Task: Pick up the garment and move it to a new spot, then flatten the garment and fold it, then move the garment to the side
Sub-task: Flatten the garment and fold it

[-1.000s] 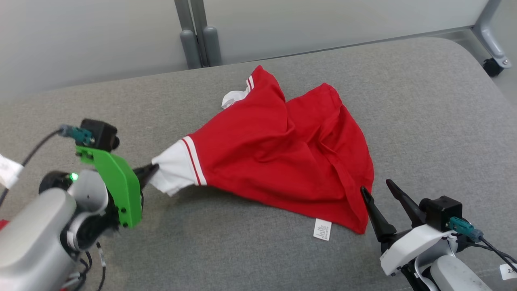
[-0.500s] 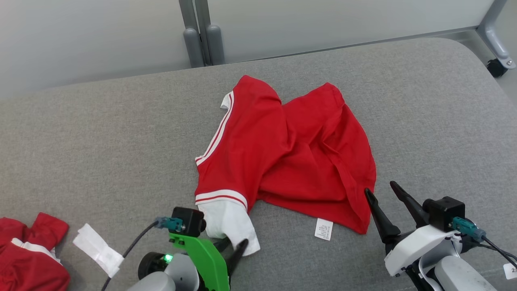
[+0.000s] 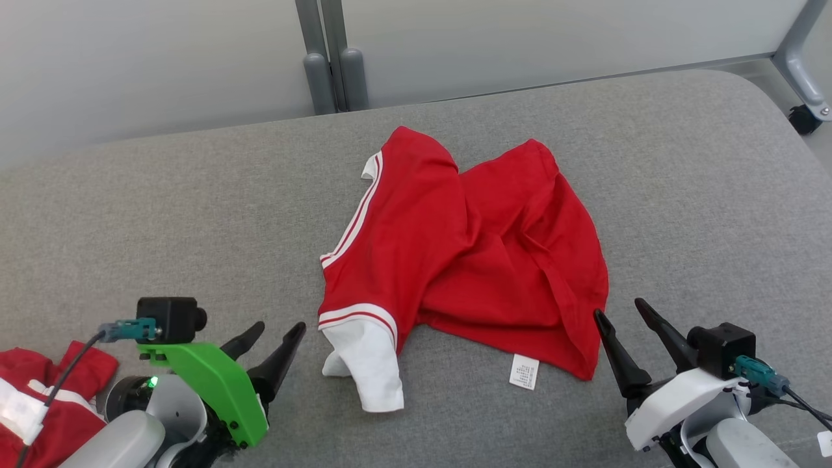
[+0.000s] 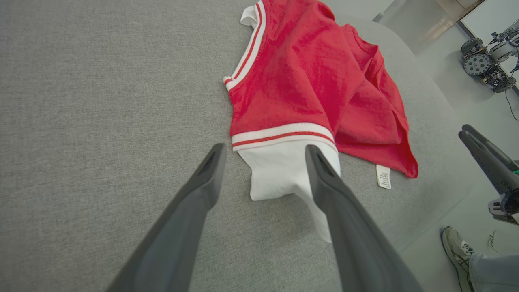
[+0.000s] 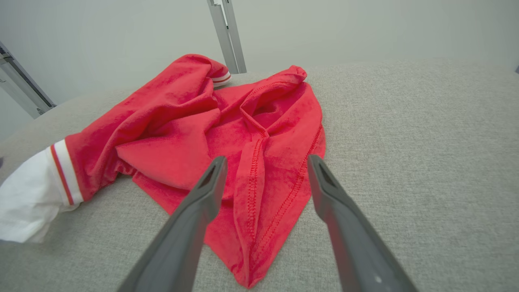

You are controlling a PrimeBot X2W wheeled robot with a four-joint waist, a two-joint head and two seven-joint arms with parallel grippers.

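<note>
L claw (image 3: 281, 325) released garment (image 3: 468, 253); it & R claw (image 3: 617, 307) wide open, empty, either side.

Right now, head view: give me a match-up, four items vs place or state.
1 left gripper
2 right gripper
3 sleeve
4 label

a small, at the shirt's near edge
b open, by the shirt's right corner
c white, with a red stripe
d open, left of the sleeve

Pairs: 1-d, 2-b, 3-c, 4-a
</note>
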